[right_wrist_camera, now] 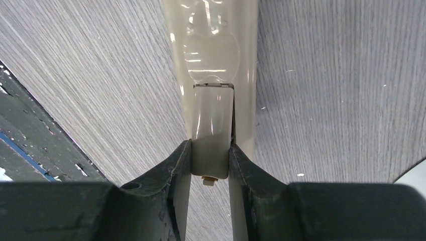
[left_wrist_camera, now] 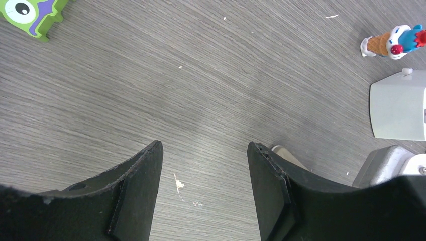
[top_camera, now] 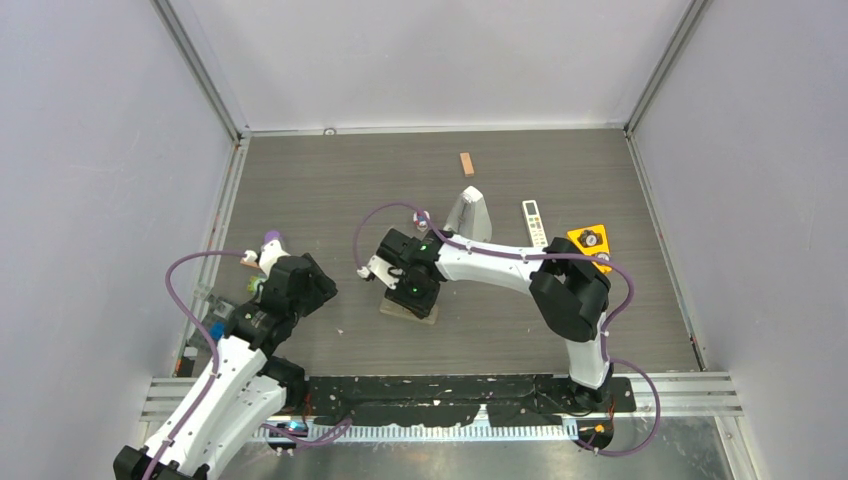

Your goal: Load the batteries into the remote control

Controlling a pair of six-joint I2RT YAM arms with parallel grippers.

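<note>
On the grey table (top_camera: 330, 190), the remote control (right_wrist_camera: 216, 45) lay near the centre, running toward twelve o'clock from the right gripper (right_wrist_camera: 210, 150), whose jaws pinched its small white cover (right_wrist_camera: 212, 115). The left gripper (left_wrist_camera: 205, 150) hung spread and empty at nine o'clock of it. The remote's glossy plastic was probably light, stiff and slippery, so best held across its long edges.

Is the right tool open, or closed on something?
Shut: the right tool clamps the small white cover by its sides, on the long cream-white remote control.
</note>
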